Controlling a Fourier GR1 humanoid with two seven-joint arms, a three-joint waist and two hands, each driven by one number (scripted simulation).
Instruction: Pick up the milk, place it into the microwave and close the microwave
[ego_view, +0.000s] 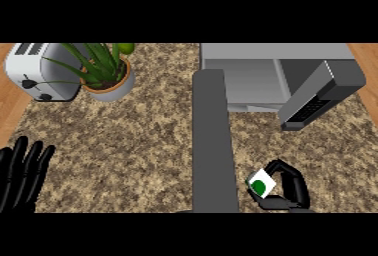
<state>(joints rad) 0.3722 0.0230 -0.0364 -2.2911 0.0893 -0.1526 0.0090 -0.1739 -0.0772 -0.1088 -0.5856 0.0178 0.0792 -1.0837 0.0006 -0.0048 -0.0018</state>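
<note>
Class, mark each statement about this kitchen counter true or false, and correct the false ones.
1. The microwave door stands open. True.
2. The milk is inside the microwave. False: the right hand has its fingers curled round it, over the counter.
3. A plant stands beside the toaster. True.
4. The left hand grips the toaster. False: it rests open at the view's left edge, holding nothing.

We see soft, even light over the counter (133, 150). The toaster (40, 67) at its far left corner gleams palest, the microwave (251, 80) cavity at the far edge looks dimmer, and the black right hand (294, 187) round the milk (260, 184) shows barely any shading.
</note>
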